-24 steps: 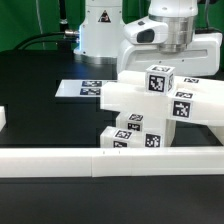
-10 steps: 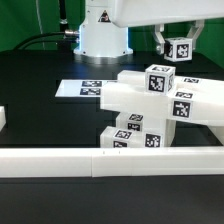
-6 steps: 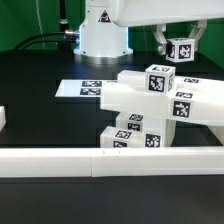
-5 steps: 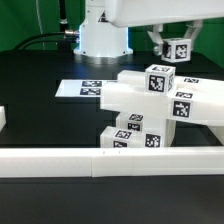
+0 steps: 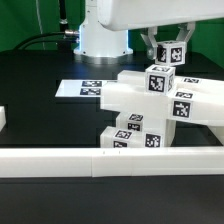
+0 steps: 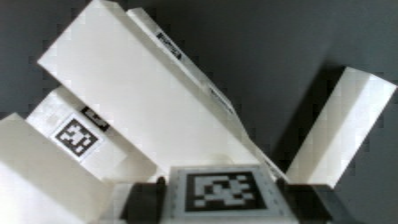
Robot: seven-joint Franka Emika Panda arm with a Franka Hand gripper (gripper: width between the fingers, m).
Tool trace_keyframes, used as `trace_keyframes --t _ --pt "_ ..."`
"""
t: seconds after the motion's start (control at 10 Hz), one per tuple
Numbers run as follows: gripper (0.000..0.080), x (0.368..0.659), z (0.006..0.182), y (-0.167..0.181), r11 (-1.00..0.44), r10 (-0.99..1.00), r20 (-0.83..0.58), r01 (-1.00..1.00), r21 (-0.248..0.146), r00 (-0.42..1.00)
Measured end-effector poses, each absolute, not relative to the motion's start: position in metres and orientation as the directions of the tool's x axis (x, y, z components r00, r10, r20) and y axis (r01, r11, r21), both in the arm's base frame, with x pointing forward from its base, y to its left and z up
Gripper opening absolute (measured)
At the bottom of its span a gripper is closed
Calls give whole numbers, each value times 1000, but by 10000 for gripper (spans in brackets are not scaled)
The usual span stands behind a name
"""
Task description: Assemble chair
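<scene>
You see the gripper (image 5: 170, 52) at upper right of the exterior view, jaws partly closed on a small tagged cube (image 5: 171, 54), held above the chair (image 5: 150, 110) at centre right. The arm is cut off at the top edge. Contact with the cube below seems absent, though it's hard to judge.

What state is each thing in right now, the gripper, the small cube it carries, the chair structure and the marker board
gripper: shut on the small cube, raised above the table.
small cube: held between the fingers, in the air, above and behind the chair structure.
chair structure: partly assembled, standing on the table by the border wall.
marker board: lying flat on the table.
</scene>
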State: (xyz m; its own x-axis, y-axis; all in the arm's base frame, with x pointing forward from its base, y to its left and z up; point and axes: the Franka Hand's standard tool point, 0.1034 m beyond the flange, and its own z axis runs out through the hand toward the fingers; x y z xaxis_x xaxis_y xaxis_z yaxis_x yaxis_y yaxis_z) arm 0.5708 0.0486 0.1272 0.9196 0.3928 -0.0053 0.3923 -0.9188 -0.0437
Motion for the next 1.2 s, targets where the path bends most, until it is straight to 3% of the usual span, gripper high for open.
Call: trace_keyframes --t 1.2 --pt "284 567 115 49 -926 377 -20 376 -44 926"
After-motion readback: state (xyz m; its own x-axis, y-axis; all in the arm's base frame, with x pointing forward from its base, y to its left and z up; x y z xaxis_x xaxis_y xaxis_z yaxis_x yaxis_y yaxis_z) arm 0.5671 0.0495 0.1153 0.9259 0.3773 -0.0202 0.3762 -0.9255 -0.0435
